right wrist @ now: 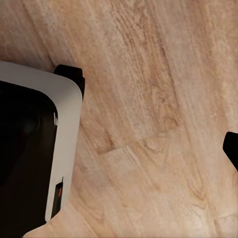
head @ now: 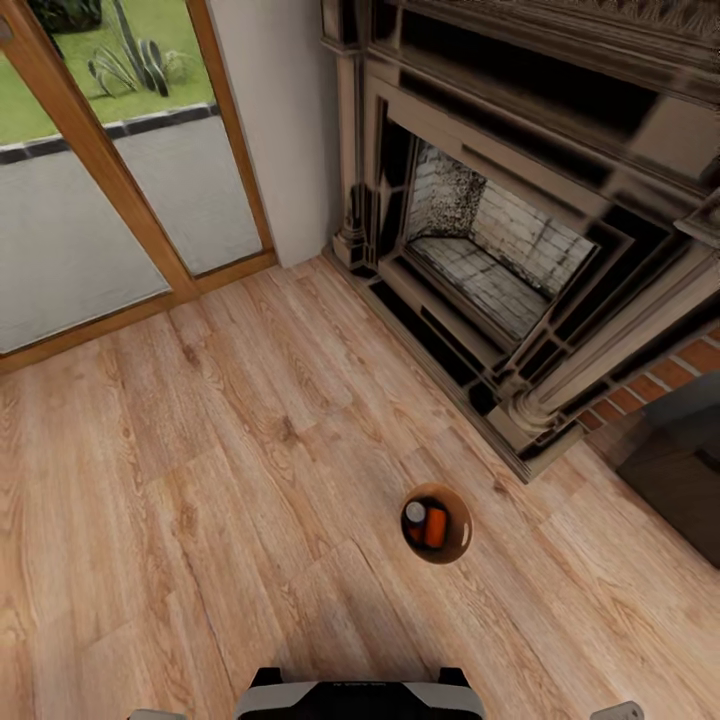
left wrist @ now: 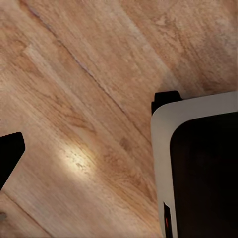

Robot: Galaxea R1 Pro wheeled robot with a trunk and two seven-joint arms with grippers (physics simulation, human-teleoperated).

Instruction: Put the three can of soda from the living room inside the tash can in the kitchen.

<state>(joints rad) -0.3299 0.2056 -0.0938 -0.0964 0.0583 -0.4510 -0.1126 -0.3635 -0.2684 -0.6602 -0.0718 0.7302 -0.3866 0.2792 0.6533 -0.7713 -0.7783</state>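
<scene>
A small round bin [head: 436, 523] stands upright on the wood floor [head: 200, 480] near the fireplace [head: 520, 230], holding an orange-red can [head: 435, 527] and a silvery can top [head: 414, 512]. It looks light and stiff, best gripped at the glossy orange-brown rim. I can tell that both pincers are released, not clenched

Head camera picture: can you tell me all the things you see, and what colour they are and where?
Trash can: one, orange-brown inside, standing on the floor near the fireplace.
Soda cans: at least one orange-red with a silvery top, inside the trash can; the exact number is hard to tell.
Fireplace: one, dark ornate frame with pale brick inside, at the right.
Brick chimney: red-brown, beside the fireplace.
Glass door: wooden frame, at the left, with grass outside.
Wood floor: light brown, everywhere below.
Robot base: white and black, bottom edge.
</scene>
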